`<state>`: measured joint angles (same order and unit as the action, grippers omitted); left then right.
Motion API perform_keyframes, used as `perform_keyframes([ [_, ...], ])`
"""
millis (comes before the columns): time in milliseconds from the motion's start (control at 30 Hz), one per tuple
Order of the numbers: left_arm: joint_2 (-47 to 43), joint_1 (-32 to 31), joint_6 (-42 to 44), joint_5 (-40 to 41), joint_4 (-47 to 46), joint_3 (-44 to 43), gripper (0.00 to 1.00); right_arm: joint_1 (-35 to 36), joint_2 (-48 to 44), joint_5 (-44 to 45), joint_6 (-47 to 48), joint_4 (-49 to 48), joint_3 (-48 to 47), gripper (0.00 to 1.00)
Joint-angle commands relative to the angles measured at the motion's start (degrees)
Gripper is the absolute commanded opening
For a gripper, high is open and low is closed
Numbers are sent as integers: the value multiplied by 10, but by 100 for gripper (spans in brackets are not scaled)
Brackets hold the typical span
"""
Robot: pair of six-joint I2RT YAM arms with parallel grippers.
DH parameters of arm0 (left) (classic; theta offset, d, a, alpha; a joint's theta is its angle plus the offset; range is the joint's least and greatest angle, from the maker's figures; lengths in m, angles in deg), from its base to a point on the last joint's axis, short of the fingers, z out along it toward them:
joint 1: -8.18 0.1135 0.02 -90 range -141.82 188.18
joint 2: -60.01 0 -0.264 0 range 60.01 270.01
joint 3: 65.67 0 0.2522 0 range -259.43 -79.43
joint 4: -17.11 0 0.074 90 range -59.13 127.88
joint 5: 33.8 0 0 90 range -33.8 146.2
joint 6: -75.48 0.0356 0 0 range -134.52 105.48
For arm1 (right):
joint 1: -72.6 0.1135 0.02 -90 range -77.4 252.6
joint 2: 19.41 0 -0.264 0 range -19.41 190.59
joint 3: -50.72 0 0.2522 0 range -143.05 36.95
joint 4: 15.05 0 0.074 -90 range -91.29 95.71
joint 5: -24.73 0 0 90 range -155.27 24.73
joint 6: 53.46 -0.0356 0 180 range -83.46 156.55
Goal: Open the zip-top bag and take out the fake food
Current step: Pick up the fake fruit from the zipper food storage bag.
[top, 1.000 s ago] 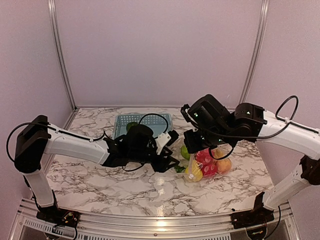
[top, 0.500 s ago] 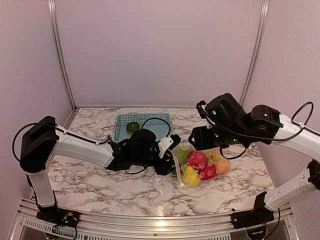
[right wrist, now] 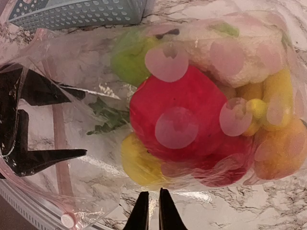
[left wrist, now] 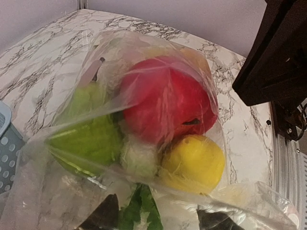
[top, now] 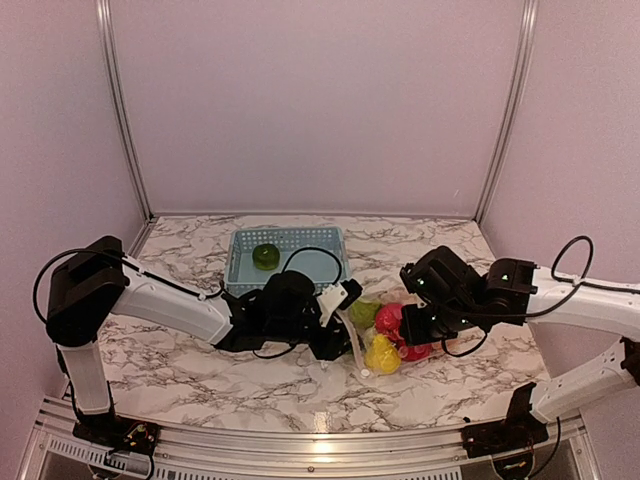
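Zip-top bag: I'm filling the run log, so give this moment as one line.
zip-top bag: on table | fake food: mostly in bag | left gripper: open | right gripper: shut

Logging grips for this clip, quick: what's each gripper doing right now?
Left gripper: open, fingers spread at the zip-top bag's zipper end.
Right gripper: fingers nearly shut at the bag's edge; whether they pinch the film cannot be told.

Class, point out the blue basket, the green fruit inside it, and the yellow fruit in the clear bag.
blue basket (top: 300, 232), top view, on its far rim.
green fruit (top: 265, 256), top view, on its middle.
yellow fruit (left wrist: 194, 163), left wrist view, on its rounded middle.
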<state>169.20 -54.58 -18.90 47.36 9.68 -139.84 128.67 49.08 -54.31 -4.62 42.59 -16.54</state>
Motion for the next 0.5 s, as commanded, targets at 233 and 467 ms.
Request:
perform_keyframes([
  [233,24,-12,-3,7,-12,2,58,-9,35,-27,-35,-108,65,0],
  [467,24,-14,6,-5,-3,1,59,-9,56,-15,-48,-125,96,0],
])
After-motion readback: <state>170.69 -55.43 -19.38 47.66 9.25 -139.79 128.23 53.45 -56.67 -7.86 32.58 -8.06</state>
